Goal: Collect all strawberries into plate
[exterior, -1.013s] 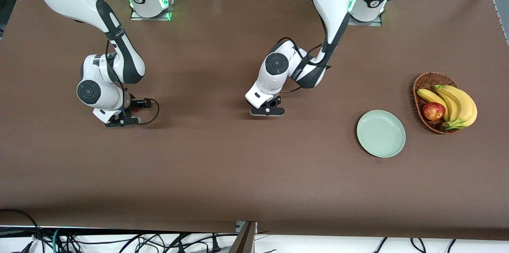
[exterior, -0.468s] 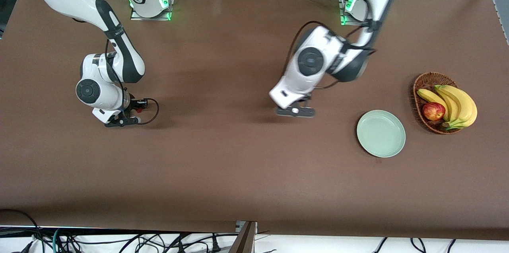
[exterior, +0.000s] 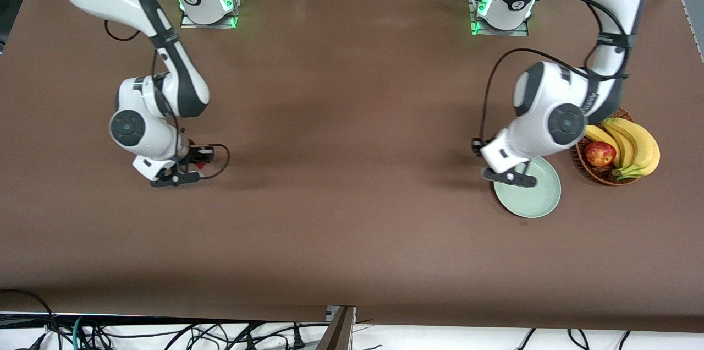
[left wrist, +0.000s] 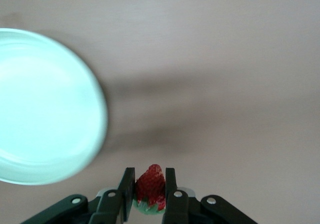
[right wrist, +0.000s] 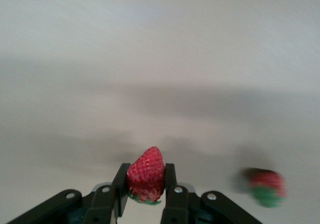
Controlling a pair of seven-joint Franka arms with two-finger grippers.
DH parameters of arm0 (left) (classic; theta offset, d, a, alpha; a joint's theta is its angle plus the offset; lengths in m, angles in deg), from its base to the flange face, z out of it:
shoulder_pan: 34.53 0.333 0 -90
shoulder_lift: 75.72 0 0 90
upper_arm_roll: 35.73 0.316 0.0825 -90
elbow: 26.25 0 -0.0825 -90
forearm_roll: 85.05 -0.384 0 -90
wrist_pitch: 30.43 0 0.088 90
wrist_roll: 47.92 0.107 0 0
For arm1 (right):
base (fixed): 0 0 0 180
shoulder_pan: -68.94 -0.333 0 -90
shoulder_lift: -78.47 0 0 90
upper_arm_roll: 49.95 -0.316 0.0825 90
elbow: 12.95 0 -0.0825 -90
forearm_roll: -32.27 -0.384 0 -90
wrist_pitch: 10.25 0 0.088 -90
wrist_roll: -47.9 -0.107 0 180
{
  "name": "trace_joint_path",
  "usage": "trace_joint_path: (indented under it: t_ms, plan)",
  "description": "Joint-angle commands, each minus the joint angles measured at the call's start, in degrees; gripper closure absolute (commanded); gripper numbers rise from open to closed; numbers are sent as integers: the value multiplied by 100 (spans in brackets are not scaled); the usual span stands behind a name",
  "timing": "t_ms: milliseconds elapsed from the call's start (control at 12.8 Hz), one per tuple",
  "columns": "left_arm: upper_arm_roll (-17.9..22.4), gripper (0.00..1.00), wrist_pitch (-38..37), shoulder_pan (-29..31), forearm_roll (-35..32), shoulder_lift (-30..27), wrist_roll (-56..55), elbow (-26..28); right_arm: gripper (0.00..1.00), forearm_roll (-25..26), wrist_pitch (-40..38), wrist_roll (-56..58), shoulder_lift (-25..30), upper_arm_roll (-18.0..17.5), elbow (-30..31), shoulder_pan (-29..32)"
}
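In the left wrist view my left gripper is shut on a small red strawberry with a green cap. It hangs in the air just beside the rim of the pale green plate. From the front, that left gripper overlaps the edge of the plate that faces the right arm's end. My right gripper is shut on a second strawberry, low over the table at the right arm's end. A third strawberry lies on the table close beside it.
A wicker basket with bananas and a red-yellow apple stands right next to the plate at the left arm's end. The left arm's wrist hangs over the basket's rim. Cables run along the table's near edge.
The left arm swung from the table's middle to the plate, carrying its strawberry. The right gripper closed on its strawberry and shifted slightly.
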Motion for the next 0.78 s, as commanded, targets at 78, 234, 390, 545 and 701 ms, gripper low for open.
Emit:
trace_joint_path:
  t_ms: [78,234,390,545,701]
  plan:
    - [430,100,963,167,-14,144,1276,615,93,-110,-204,-1140,-390,-16,-798,-908]
    - [606,100,1159,298,12,318,1628,688,93,-364,-196,-2280,-828,-34,-1454,-1627]
    - [633,90,1282,317,48,390,2058,670,93,-418,-169,-3458,-1461,-34,-2246,-2322]
    - [729,2,1230,204,48,312,2498,644,93,-418,-134,-4217,-2006,-34,-2985,-2807]
    - [879,0,1186,-130,13,93,2465,547,92,-418,58,-4500,-2306,-34,-3330,-3159]
